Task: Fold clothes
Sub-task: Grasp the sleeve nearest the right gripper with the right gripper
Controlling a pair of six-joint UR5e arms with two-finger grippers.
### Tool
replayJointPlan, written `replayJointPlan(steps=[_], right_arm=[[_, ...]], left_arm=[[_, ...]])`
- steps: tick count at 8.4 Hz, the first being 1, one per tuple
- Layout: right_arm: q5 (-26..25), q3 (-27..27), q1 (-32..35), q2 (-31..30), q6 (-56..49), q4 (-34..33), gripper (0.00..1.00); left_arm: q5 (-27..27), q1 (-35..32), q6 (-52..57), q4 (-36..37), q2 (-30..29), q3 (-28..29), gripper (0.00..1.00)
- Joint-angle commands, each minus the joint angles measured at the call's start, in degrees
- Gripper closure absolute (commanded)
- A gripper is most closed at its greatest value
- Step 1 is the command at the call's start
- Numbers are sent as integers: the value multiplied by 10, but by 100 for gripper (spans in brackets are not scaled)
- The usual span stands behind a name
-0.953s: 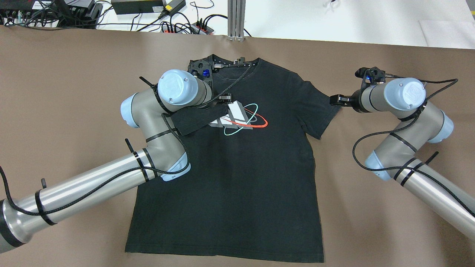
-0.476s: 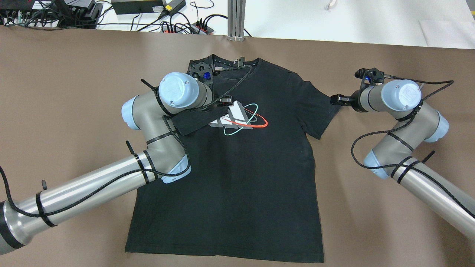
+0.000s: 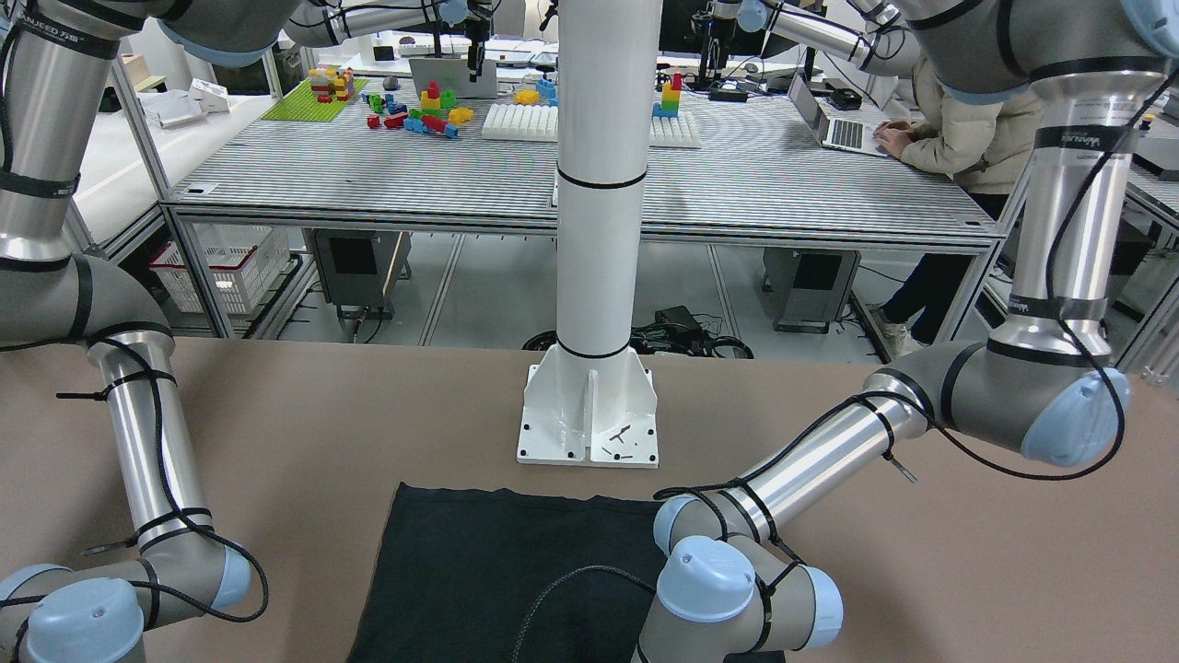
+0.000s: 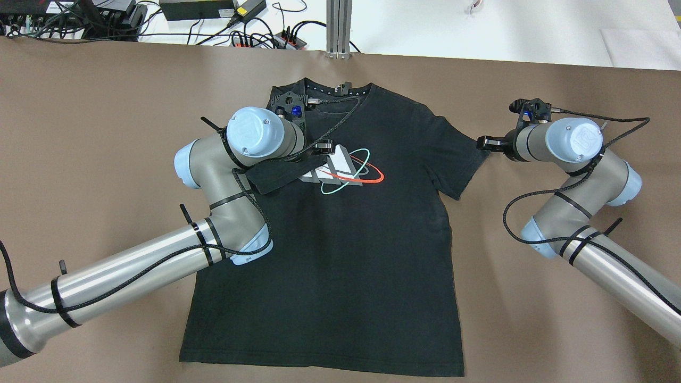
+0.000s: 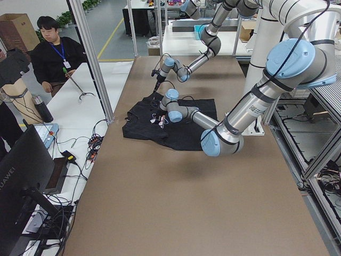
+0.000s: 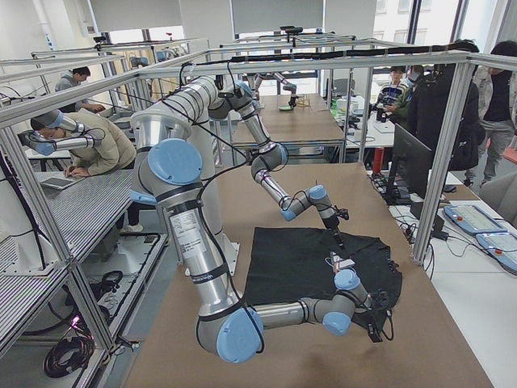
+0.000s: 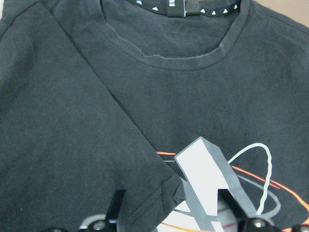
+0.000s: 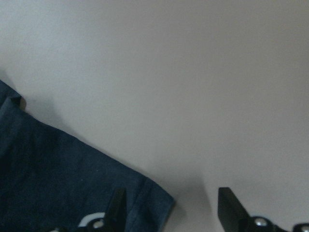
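The black shirt (image 4: pixel 340 255) lies flat, print up, on the brown counter (image 4: pixel 96 106), with one sleeve (image 4: pixel 276 173) folded in over the chest. The left end effector (image 7: pixel 174 208) hangs over that sleeve's hem, its fingers spread wide. The right end effector (image 8: pixel 169 205) is spread too, at the tip of the other sleeve (image 4: pixel 457 159), gripping nothing.

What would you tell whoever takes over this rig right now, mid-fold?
Black T-shirt: lies print side up on the brown table.
Left end effector: open, over the hem of the left-side sleeve, which is folded inward across the chest.
Right end effector: open, fingers astride the corner of the right-side sleeve, which lies flat.
Done: one sleeve folded in.
Left: fold the right-side sleeve, then the body.
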Motion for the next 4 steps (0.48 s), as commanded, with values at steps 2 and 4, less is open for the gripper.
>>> replayJointPlan(steps=[2,4], right_arm=[[-31,0,-19,0,20,2,36],[-34,0,-22,-1,22,9,64]], left_arm=[[0,1,0,-2,1,0,29],[0,0,1,-2,2,0,29]])
